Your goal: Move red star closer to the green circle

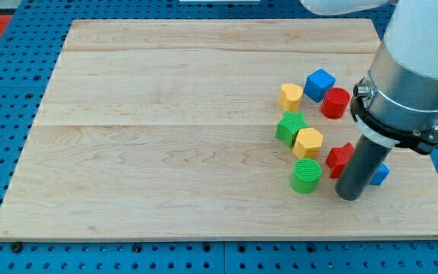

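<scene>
The red star (340,158) lies on the wooden board at the view's right, partly hidden behind my rod. The green circle (306,176) sits just to its lower left, a small gap apart. My tip (347,195) rests on the board just below and right of the red star, right of the green circle.
A yellow hexagon (308,142) and a green star (290,126) lie above the green circle. A yellow heart (290,95), a blue cube (319,84) and a red cylinder (335,103) lie further up. A blue block (380,175) peeks out behind the rod. The board's right edge (432,183) is close.
</scene>
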Robot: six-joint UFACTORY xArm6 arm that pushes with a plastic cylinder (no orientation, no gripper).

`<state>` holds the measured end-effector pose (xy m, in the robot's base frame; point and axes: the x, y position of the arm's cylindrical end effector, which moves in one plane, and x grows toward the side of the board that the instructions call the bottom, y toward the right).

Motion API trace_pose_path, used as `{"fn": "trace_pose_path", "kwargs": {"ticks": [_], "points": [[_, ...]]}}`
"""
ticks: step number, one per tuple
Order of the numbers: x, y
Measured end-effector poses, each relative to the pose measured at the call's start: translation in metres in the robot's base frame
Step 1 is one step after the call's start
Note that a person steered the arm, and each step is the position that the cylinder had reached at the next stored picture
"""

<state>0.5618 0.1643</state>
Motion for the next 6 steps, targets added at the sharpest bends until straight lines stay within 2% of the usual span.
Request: {"fn": "trace_pose_path", "kwargs": {"ticks": [1, 3, 4, 5, 6], "points": [[0.003, 0.004], [0.004, 0.066], [-0.03, 0.073], [-0.066, 0.06], [-0.072, -0.009]]}}
